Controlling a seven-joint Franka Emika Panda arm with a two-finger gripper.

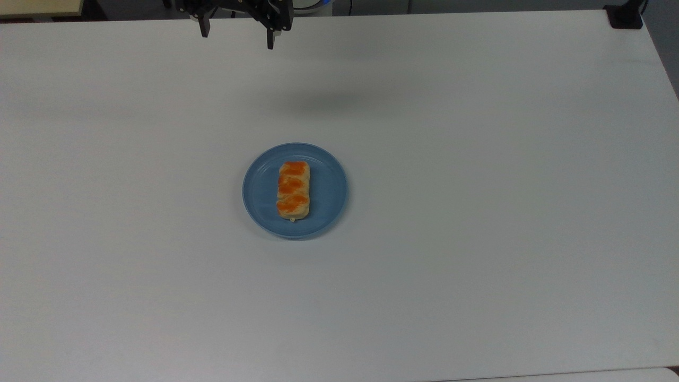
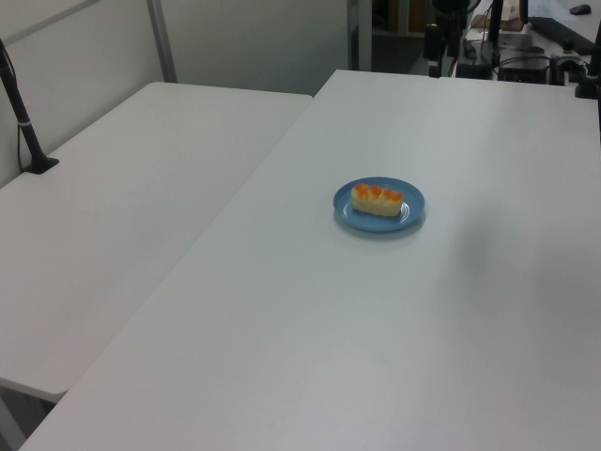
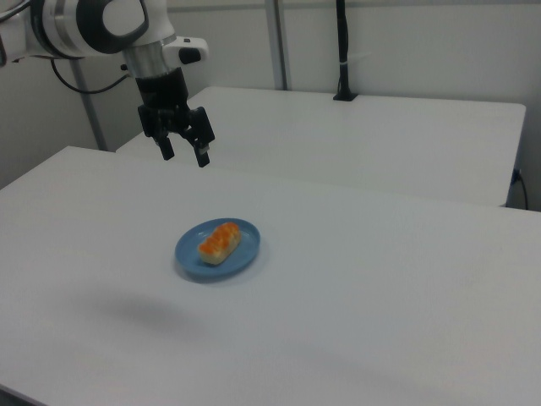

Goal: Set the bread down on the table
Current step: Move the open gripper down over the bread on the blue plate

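Observation:
The bread [image 1: 293, 190], a pale-tan bun with three orange-glazed bumps, lies lengthwise on a round blue plate [image 1: 262, 188] near the middle of the white table [image 1: 477, 212]. The same bread [image 2: 377, 198] [image 3: 220, 242] rests on the plate [image 2: 410, 213] [image 3: 188, 252] in the left view and the right view. My gripper [image 1: 237, 35] [image 3: 184, 154] hangs open high above the table, near the top view's upper edge and well apart from the plate. Nothing is between its fingers.
A second white table [image 2: 131, 207] [image 3: 380, 135] stands alongside. A black post on a base [image 2: 26, 132] [image 3: 342, 51] rises from it. Another black base [image 1: 625, 16] sits at the top view's upper right corner.

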